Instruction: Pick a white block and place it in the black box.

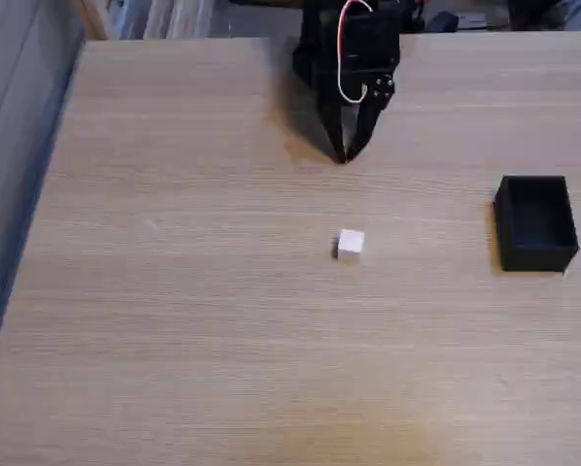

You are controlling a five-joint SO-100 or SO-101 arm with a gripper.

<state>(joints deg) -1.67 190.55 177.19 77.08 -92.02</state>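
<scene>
Sitting mid-table, white block [350, 244] well apart from black box [535, 222].

Likely a hobby workshop: a wood-grain table [174, 320], with blurred clutter behind its edge at 12 o'clock.

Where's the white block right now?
In the fixed view, the white block lies near the table's middle, just below the gripper and left of the black box, touching neither.

Light oak-grain laminate table [174, 340], wide, flat. Grey-blue floor strip [14, 146] along left edge. Blurred pale clutter [174, 17] beyond far edge, unidentifiable.
</scene>
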